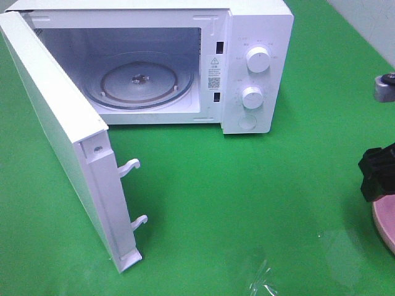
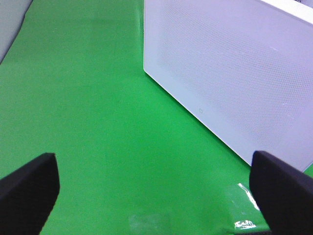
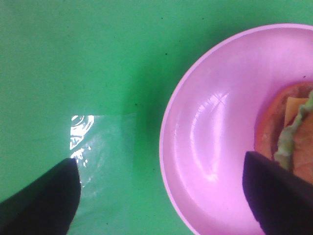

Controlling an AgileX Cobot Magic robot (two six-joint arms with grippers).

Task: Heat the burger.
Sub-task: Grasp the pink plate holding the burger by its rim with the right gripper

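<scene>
Door open, burger on the right: lining up the pickup.

My left gripper (image 2: 152, 157) hangs beside the microwave door (image 1: 55, 142), fingers spread, holding nothing. The turntable (image 1: 139, 80) inside is bare. At the right edge my right gripper (image 3: 159, 159), fingers wide apart and pinching nothing, is still above the rim of the pink plate (image 3: 210, 122) where the burger (image 3: 293, 127) sits. I'd grip that rim squarely and carry the plate level, since I reckon the tall stack could topple.

High camera looks down; right wrist shares plate (image 3: 205, 147).
</scene>
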